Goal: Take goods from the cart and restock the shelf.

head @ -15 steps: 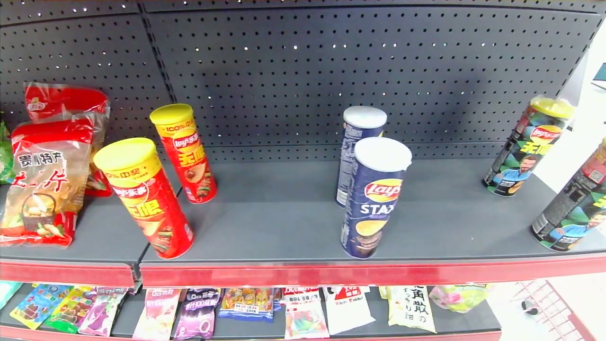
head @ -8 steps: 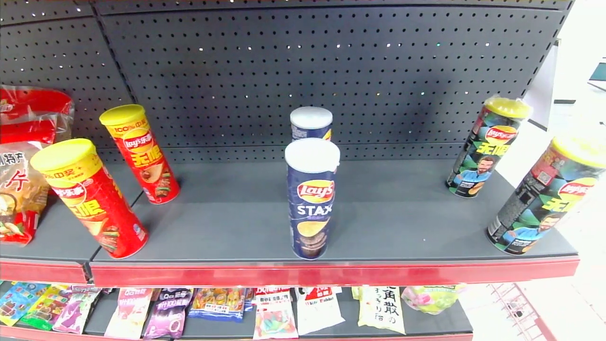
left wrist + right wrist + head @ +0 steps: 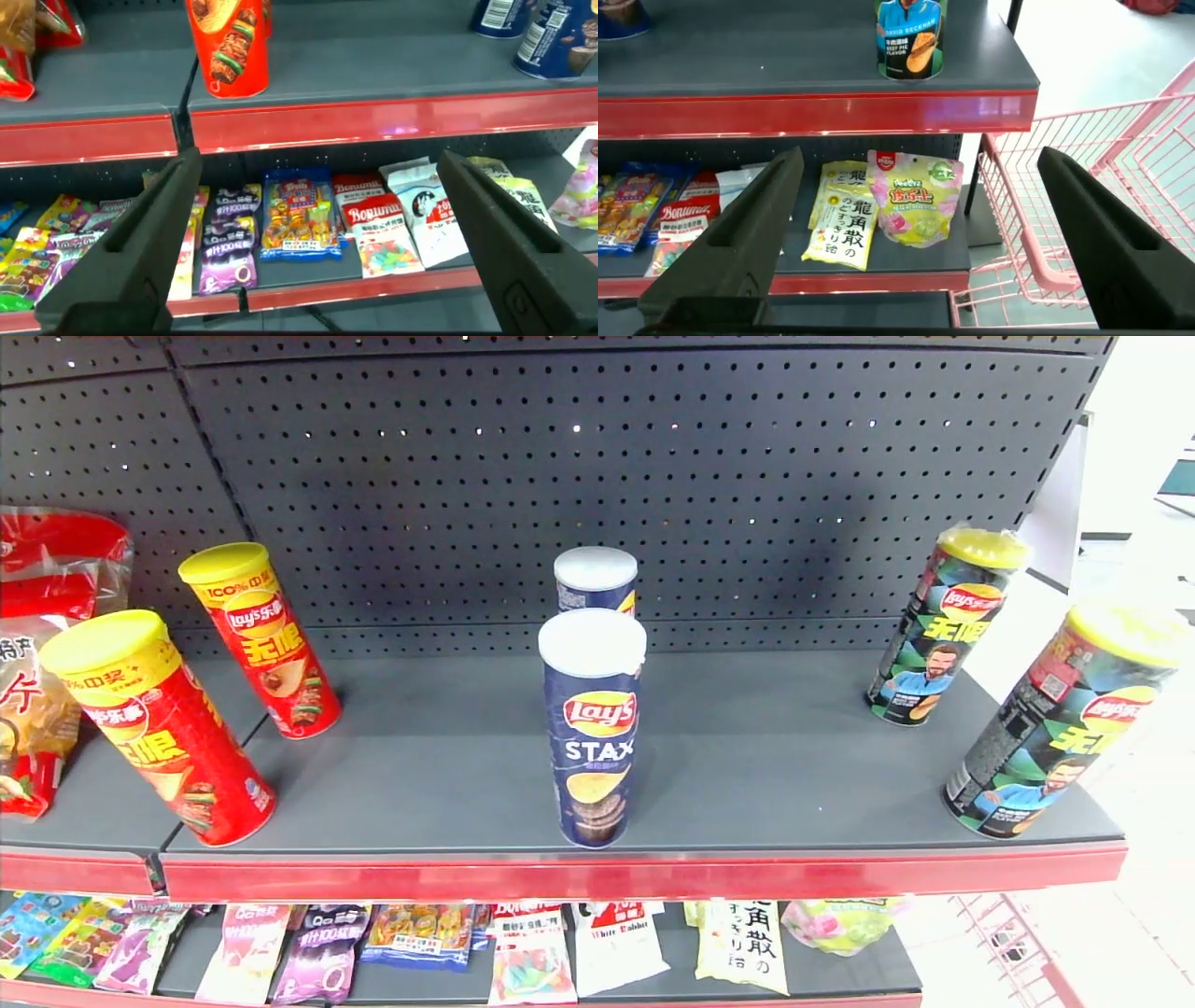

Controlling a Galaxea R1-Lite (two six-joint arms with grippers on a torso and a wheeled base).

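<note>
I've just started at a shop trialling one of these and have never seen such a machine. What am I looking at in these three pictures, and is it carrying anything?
It is a wheeled robot with two arms. The wide picture comes from a camera on its head, facing the shelf, where red cans, blue cans and dark green cans stand in pairs. The other two come from cameras on its wrists. The dark prongs belong to the left hand and the right hand; both are open and hold nothing. Snack bags lie on the lower shelf, and the pink cart stands beside the shelving.
</note>
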